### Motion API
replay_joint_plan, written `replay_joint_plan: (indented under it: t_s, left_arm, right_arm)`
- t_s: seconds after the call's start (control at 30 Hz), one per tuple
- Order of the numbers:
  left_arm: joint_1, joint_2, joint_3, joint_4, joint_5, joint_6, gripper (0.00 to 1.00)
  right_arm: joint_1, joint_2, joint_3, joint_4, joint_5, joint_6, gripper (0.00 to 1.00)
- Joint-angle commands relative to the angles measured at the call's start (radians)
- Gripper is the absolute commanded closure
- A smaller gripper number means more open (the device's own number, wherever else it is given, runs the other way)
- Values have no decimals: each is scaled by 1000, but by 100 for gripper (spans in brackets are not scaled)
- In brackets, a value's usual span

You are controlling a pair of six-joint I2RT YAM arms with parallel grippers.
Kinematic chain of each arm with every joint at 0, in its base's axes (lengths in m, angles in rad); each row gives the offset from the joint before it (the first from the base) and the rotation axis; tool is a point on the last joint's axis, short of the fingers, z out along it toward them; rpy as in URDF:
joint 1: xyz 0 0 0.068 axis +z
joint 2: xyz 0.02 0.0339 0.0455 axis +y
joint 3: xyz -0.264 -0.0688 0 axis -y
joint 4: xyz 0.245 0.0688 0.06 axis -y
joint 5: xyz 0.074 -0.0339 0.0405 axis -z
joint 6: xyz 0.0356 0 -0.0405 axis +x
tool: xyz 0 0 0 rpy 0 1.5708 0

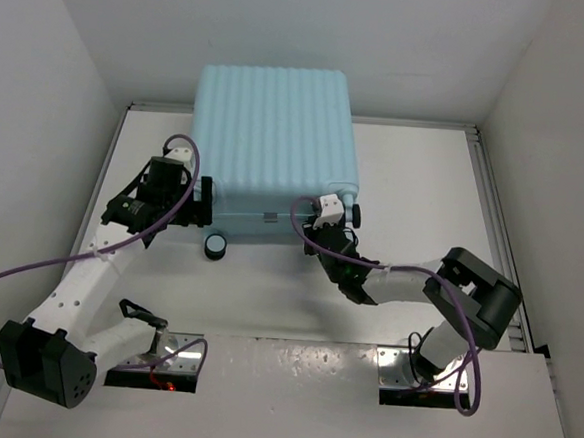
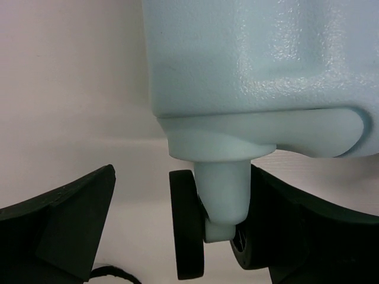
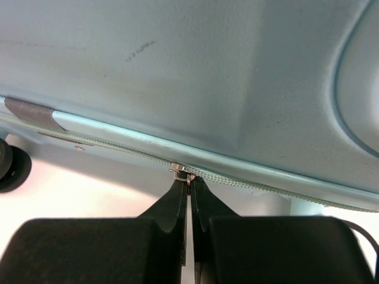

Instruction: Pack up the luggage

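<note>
The pale aqua luggage [image 1: 274,148] lies closed at the back middle of the table, ribbed shell up. My left gripper [image 1: 203,205] is at its front left corner. In the left wrist view the left gripper [image 2: 182,177] is open, with a black caster wheel [image 2: 186,231] and its aqua stem [image 2: 222,195] between the fingers [image 2: 65,222]. My right gripper [image 1: 316,229] is at the front side of the luggage [image 3: 177,65]. In the right wrist view the right gripper [image 3: 189,183] is shut on the metal zipper pull [image 3: 182,172] on the zipper line [image 3: 266,186].
Another black caster wheel [image 1: 215,246] sticks out at the front of the luggage, and shows at the left in the right wrist view [image 3: 9,168]. White walls close in on both sides. Purple cables loop from both arms.
</note>
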Motion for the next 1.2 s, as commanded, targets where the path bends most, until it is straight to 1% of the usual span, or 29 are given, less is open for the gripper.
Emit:
replay_joint_plan:
  t_s: [0.0, 0.07, 0.1, 0.27, 0.33, 0.37, 0.4, 0.5, 0.53, 0.63, 0.7, 0.8, 0.9, 0.97, 1.03, 1.07, 1.13, 1.17]
  left_arm:
    - [21, 0, -2, 23, 2, -14, 0]
    - [21, 0, -2, 1, 2, -14, 0]
    - [21, 0, -2, -9, -26, -14, 0]
    - [21, 29, 10, -18, -83, -26, 0]
    - [21, 38, 10, -18, -59, -26, 0]
    - [21, 38, 10, 2, -42, -26, 4]
    - [21, 58, 1, 14, 6, -26, 12]
    - [45, 77, -9, 37, 79, -17, 33]
    - [56, 90, -9, 52, 123, -17, 47]
    - [56, 129, -9, 82, 188, -49, 63]
    - [56, 138, 1, 115, 209, -69, 70]
    - [56, 187, 10, 161, 222, -135, 76]
    - [79, 241, 34, 171, 222, -190, 84]
    - [93, 261, 34, 181, 257, -210, 90]
    - [114, 274, 34, 192, 271, -230, 94]
    - [133, 288, 34, 192, 271, -230, 98]
    - [162, 288, 34, 192, 271, -230, 100]
    - [191, 297, 34, 181, 271, -230, 100]
  right_arm:
    - [-38, -66, -35, 55, 51, -21, 100]
    - [-51, -78, -50, 53, 49, -24, 100]
    - [-54, -81, -53, 50, 49, -29, 100]
    - [-79, -115, -89, 51, 48, -47, 100]
    - [-91, -119, -101, 51, 51, -55, 100]
    - [-91, -124, -107, 53, 51, -55, 100]
    - [-100, -126, -122, 56, 51, -57, 100]
    - [-140, -142, -151, 62, 40, -60, 100]
    - [-148, -152, -162, 65, 34, -66, 100]
    - [-208, -172, -185, 87, 12, -101, 100]
    - [-267, -169, -187, 97, -8, -103, 100]
    - [-343, -141, -165, 128, -37, -115, 100]
    - [-419, -118, -141, 165, -60, -124, 100]
    - [-455, -115, -135, 170, -72, -118, 100]
    - [-470, -119, -136, 174, -75, -106, 100]
    - [-475, -125, -151, 177, -77, -104, 100]
    - [-507, -150, -161, 183, -92, -95, 100]
    - [-525, -158, -191, 186, -104, -103, 100]
